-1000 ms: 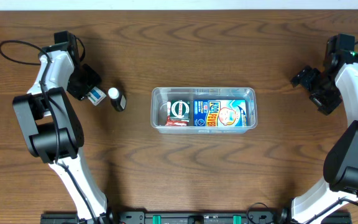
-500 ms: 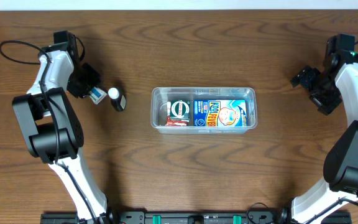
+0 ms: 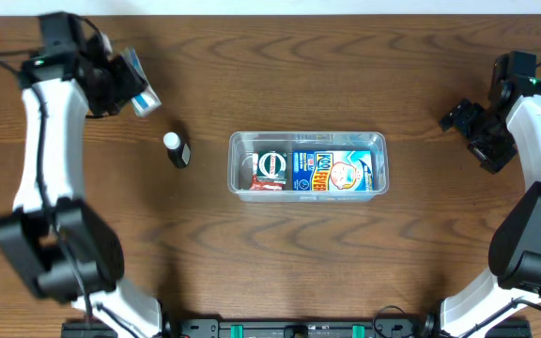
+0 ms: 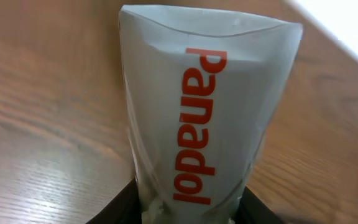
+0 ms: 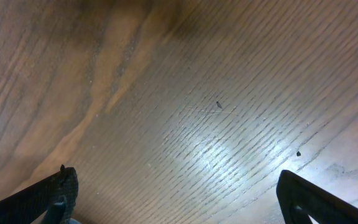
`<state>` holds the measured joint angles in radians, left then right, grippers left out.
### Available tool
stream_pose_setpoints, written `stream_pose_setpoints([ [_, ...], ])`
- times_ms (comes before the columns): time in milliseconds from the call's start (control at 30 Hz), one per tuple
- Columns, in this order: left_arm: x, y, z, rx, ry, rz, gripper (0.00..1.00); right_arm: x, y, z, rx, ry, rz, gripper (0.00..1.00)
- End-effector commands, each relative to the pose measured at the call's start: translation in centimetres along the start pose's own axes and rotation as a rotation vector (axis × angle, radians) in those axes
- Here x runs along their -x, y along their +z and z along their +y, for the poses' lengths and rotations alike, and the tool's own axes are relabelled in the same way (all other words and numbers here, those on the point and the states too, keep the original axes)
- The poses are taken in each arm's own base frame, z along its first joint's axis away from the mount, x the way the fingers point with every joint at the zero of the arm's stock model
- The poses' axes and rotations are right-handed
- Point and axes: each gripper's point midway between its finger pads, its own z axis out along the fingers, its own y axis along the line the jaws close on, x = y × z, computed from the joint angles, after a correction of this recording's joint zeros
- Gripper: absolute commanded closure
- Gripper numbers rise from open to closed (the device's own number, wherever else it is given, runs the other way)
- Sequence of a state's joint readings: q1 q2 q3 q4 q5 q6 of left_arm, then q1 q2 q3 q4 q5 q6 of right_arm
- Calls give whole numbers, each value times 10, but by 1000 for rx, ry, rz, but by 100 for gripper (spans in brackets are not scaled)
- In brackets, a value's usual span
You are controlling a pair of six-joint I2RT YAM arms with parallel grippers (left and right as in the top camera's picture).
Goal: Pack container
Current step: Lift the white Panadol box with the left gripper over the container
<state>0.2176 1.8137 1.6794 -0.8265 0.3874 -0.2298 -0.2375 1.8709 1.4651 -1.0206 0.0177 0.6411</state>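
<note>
Newly raised off the table (image 3: pixel 280 263), the left gripper (image 3: pixel 122 84) clamped the Panadol packet (image 4: pixel 207 124) by its end, so it might slip before the container (image 3: pixel 308 135), while the right gripper (image 5: pixel 179 196) gaped empty.

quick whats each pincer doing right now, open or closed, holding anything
Left pincer: closed on the Panadol packet.
Right pincer: open, holding nothing.

We see one small bottle (image 3: pixel 177 150) standing between our left gripper (image 3: pixel 123 86), clamped on a packet (image 4: pixel 207 118), and the container (image 3: pixel 308 194); open table (image 3: pixel 252 263) lies either side. Inside, a blue box (image 3: pixel 332 172) fills the right two-thirds.
</note>
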Motion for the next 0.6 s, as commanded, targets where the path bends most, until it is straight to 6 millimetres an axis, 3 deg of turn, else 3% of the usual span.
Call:
stream_pose_setpoints([
  [0,8,-39,-33,-58,218,-88,63,2,0,1,-2,-11,-3,1],
  [100,-1,-59,-61,-90,363,-120,63,2,0,1,-2,-12,-3,1],
  [200,-20,-65,-93,-136,492,-109,63,2,0,1,-3,-12,-3,1],
  [400,-99,-53,-157,-273,950,40,63,2,0,1,-2,-11,-3,1],
  [567,-155,-43,-190,-366,1236,109,63,2,0,1,-2,-11,-3,1],
])
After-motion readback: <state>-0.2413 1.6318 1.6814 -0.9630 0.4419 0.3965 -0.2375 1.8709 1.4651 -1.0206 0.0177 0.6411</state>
